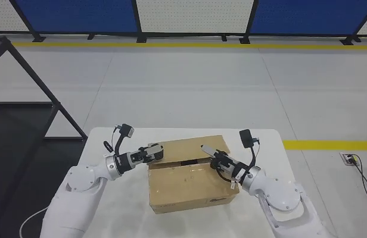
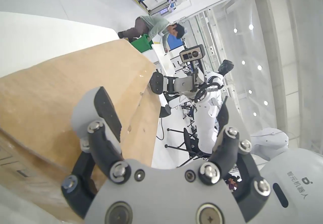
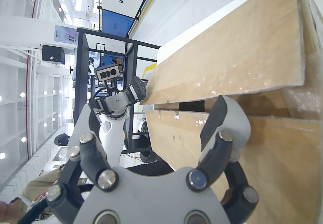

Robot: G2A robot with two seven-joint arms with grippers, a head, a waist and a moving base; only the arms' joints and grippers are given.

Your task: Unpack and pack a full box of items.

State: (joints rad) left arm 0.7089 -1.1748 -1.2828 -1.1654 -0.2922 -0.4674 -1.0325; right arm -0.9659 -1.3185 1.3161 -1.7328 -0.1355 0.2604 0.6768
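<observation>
Spread wide and holding nothing, the fingers (image 2: pixel 108 111) of the left gripper (image 1: pixel 155 152) sit with one pad at the left end of the far top flap (image 1: pixel 189 149) of the cardboard box (image 1: pixel 189 193). The right gripper (image 1: pixel 212 156), its fingers (image 3: pixel 219 121) likewise open and empty, has one fingertip at the seam between that flap and the near flap (image 3: pixel 265 149). The box stands mid-way across the white table (image 1: pixel 183 134), a dark gap showing between its two flaps.
</observation>
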